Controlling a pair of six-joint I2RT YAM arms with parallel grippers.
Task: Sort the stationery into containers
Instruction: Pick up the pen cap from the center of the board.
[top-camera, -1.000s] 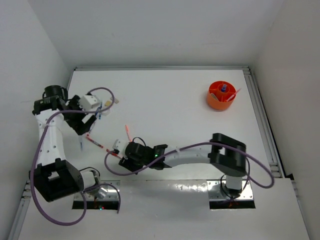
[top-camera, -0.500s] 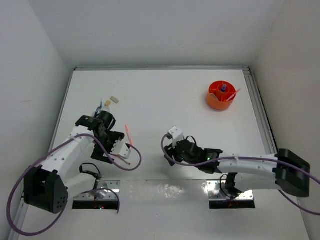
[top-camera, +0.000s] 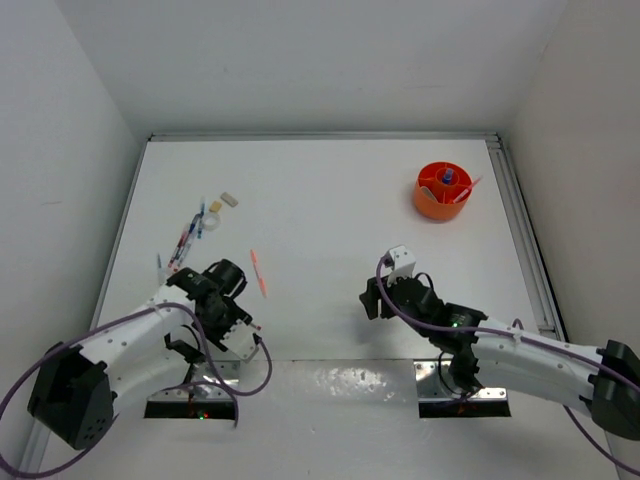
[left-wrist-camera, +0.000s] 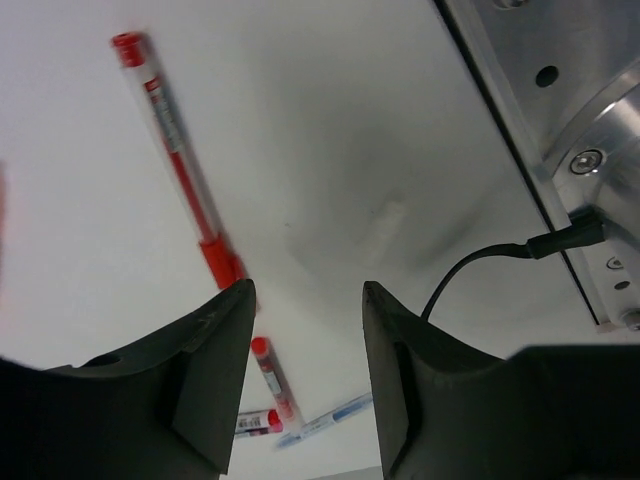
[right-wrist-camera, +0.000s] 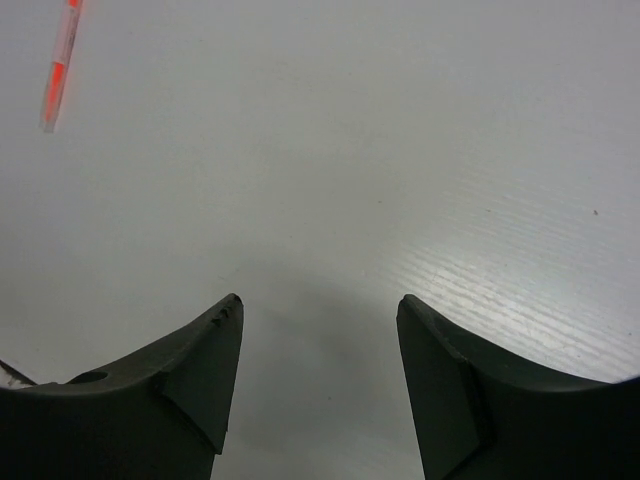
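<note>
White table (left-wrist-camera: 330, 120), red pen (left-wrist-camera: 178, 165) beside left jaws

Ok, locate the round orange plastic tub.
Top view: the round orange plastic tub sits far right on the table, beyond the right end effector.

From above, what sits in the orange tub (top-camera: 430, 208) is too small to name: only a blue speck and a pink sliver show. The pens (top-camera: 186, 238) at the left lie bunched, too small to count. The right arm (top-camera: 540, 350) runs off the lower right corner. In the left wrist view, the red pen (left-wrist-camera: 175, 160) meets a finger of the left gripper (left-wrist-camera: 307, 290), its tip out of sight. A pink blur (left-wrist-camera: 2, 220) is cut by the left edge, and a blue-and-white pen (left-wrist-camera: 325, 422) is half hidden behind the fingers. In the right wrist view, an orange-red pen (right-wrist-camera: 58, 65) is blurred and clipped by the top edge.
</note>
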